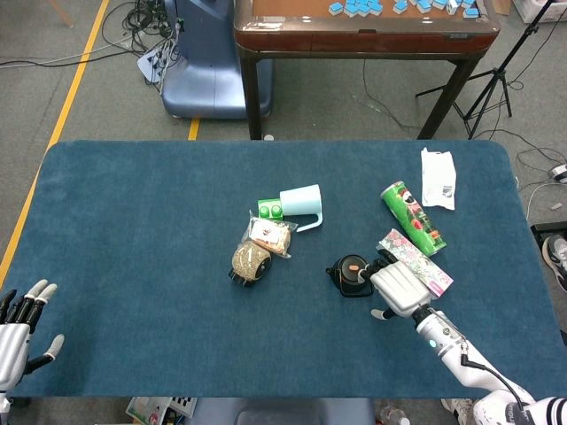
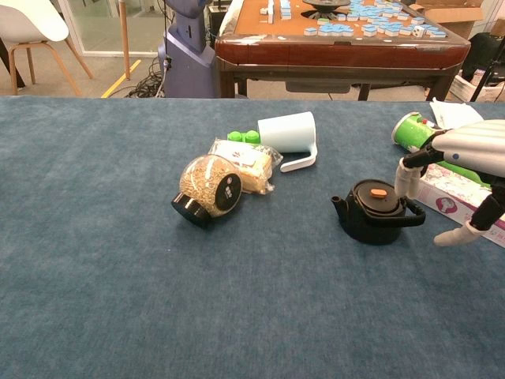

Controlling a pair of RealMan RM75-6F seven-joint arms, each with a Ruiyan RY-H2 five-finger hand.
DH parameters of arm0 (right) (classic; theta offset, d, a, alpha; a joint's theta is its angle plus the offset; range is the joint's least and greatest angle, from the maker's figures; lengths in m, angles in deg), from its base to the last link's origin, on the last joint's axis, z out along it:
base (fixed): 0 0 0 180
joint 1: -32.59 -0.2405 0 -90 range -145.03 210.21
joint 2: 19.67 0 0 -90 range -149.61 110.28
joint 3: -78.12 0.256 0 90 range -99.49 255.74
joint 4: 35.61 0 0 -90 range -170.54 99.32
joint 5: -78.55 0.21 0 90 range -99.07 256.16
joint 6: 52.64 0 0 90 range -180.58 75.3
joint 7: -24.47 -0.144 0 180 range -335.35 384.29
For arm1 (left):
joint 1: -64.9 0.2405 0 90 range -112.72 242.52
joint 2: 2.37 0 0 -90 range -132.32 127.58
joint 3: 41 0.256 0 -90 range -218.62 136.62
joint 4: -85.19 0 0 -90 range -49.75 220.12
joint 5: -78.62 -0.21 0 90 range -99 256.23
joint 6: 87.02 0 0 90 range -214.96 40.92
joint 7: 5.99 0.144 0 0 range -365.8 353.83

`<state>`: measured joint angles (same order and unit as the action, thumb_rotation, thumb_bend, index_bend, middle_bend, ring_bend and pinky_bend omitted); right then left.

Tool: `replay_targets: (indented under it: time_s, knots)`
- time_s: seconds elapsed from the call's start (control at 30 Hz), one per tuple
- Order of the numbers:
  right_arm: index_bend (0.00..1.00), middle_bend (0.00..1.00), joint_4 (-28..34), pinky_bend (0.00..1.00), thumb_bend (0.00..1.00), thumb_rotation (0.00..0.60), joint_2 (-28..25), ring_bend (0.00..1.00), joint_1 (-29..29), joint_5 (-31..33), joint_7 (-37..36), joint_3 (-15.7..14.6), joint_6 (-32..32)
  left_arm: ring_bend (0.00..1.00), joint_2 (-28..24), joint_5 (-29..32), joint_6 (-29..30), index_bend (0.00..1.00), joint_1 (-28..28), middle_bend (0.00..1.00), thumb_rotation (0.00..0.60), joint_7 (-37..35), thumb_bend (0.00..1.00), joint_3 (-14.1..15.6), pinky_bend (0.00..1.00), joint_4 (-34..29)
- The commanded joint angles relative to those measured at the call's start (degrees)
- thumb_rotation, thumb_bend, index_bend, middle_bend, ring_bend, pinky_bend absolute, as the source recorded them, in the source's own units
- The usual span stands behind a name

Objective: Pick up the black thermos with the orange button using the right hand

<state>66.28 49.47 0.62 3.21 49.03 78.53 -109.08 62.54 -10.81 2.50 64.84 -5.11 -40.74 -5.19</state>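
**A:** Head view first: where's the black thermos (image 1: 351,274)?

**B:** Centre-right of the frame, upright on the blue bench (image 1: 133,248), orange button (image 1: 353,267) on top. Chest view shows it right of centre, spout to the left, loop handle (image 2: 413,214) to the right.

**A:** Right hand (image 1: 400,287)?

**B:** Just right of the thermos, in the lower right of the head view. Fingers (image 2: 405,178) spread and pointing down at the handle side. One looks like it's touching or just beside the handle, can't tell which. Not wrapped around anything; thermos sits flat on the bench.

**A:** So the step?

**B:** I'd call it approach, closing in for the grasp. Nothing lifted yet.

**A:** Next move needs what?

**B:** My guess: fingers have to get around the handle or the body and close firmly before any lift. The thermos is squat and could slide or turn if it gets nudged sideways.

**A:** Left hand (image 1: 19,328)?

**B:** Bottom left corner of the head view, over the bench edge, fingers apart, holding nothing. Not in the chest view.

**A:** Clutter nearby?

**B:** Flat pink box (image 1: 415,260) right behind the hand, green can (image 1: 412,217) lying above it. Grain jar (image 2: 208,187) and white jug (image 2: 287,132) are well to the left.
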Motion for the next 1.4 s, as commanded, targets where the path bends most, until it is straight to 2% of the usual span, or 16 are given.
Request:
replay_targets:
  time_s: [0.03, 0.63, 1.17, 1.4]
  knots:
    - [0.38, 0.39, 0.34, 0.11, 0.0, 0.6, 1.17, 0.27, -0.21, 1.11, 1.36, 0.55, -0.32, 0.13, 0.06, -0.01, -0.07, 0.11, -0.06, 0.07, 0.6, -0.13, 0.3, -0.02, 0.02, 0.12]
    - [0.4, 0.41, 2.26, 0.11, 0.02, 0.6, 4.53, 0.28, -0.14, 5.71, 12.11, -0.6, -2.2, 0.13, 0.62, 0.08, -0.67, 0.11, -0.32, 0.07, 0.6, -1.41, 0.3, 0.11, 0.01, 1.51]
    - [0.4, 0.41, 1.79, 0.11, 0.02, 0.6, 0.91, 0.28, 0.91, 8.39, 12.76, -1.82, -2.92, 0.13, 0.76, -0.1, -0.79, 0.11, -0.45, 0.07, 0.6, -0.64, 0.3, 0.2, 0.01, 1.06]
    - [0.4, 0.41, 1.7, 0.11, 0.02, 0.6, 0.87, 0.28, 0.88, 4.36, 9.23, -2.16, -2.46, 0.13, 0.58, -0.02, -0.71, 0.11, -0.36, 0.07, 0.6, -0.14, 0.3, 0.22, 0.01, 0.54]
